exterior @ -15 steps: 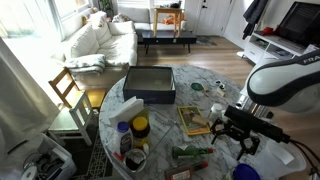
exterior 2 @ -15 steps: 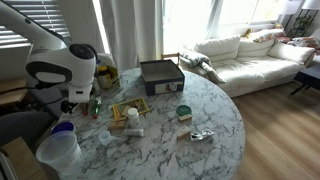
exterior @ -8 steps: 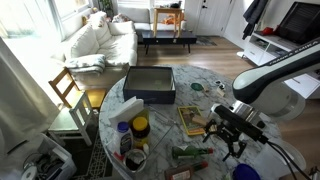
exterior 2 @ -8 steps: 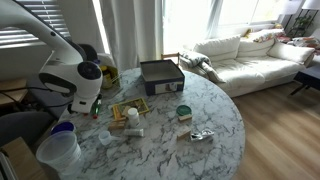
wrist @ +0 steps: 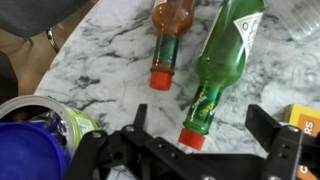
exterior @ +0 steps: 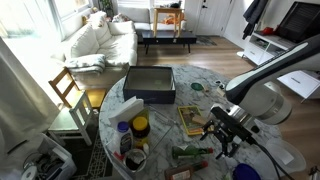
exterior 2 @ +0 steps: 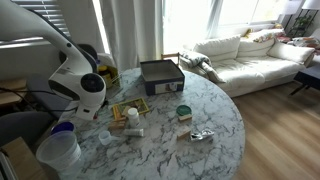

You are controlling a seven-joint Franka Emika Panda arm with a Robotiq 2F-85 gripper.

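In the wrist view a green glass bottle [wrist: 222,65] with a red cap lies on its side on the marble table [wrist: 110,50]. Its cap end points between my fingers. My gripper [wrist: 200,128] hangs open just above that cap and holds nothing. An orange sauce bottle [wrist: 170,25], also red-capped, lies beside the green one. In an exterior view the gripper [exterior: 222,136] hovers low over the table's near edge, with the green bottle [exterior: 190,152] just beside it. In an exterior view the arm [exterior 2: 85,88] hides the gripper.
A black box [exterior: 150,83] sits at the table's far edge, with a book [exterior: 194,120] next to the gripper. A yellow-lidded jar [exterior: 141,127] and a white bottle [exterior: 123,138] stand near the edge. A blue-topped container [wrist: 30,150] is close to one finger. A green-lidded jar [exterior 2: 183,112] and crumpled foil [exterior 2: 202,134] lie further off.
The arm has swung lower and closer over the table edge, bringing the gripper down toward the lying bottles. The jaws stayed open and nothing on the table moved.
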